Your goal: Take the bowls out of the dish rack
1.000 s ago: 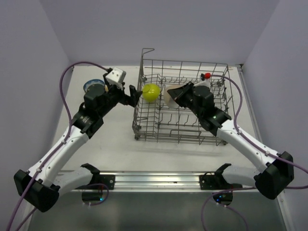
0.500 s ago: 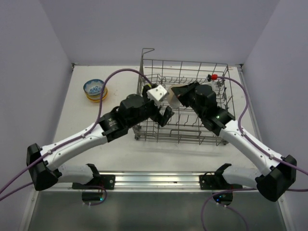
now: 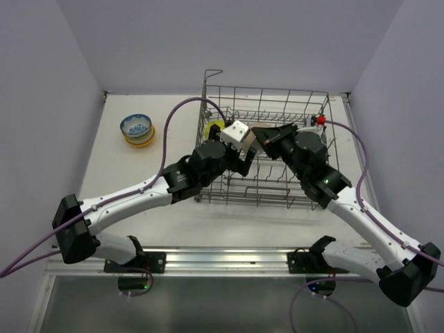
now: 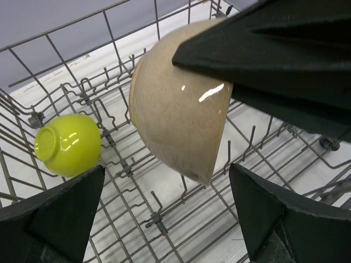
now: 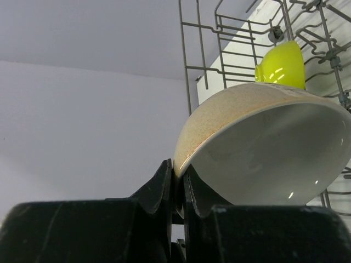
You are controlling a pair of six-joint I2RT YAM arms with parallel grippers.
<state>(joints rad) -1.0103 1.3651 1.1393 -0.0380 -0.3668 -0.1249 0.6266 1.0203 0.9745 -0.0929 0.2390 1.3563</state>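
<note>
The beige bowl (image 4: pixel 170 115) is held over the dish rack (image 3: pixel 263 194), tipped on its side above the floor wires. Its thin rim is pinched by the right gripper (image 5: pixel 178 170). The two fingers are squeezed together on the rim, one on the inside and one on the outside.

The left gripper (image 4: pixel 167 181) is placed just below this bowl, with its fingers spread wide apart. Nothing is held by it, and a gap is seen between each finger and the bowl.

The lime-yellow bowl (image 4: pixel 68 143) is set on its side among the tines near the rack's left wall. A strip of bare wire floor is seen between it and the beige bowl. Both grippers are up over the rack, and a raised wire loop (image 3: pixel 213 73) is seen at the far left corner. The top of the rack is open.

The rack is set on a pale table (image 3: pixel 139 201). On the left of the table, well apart from the rack, a white and blue bowl (image 3: pixel 136 125) is stacked in an orange-yellow bowl (image 3: pixel 141 139). The table is shut in by plain light purple walls (image 3: pixel 229 41) on three sides.
</note>
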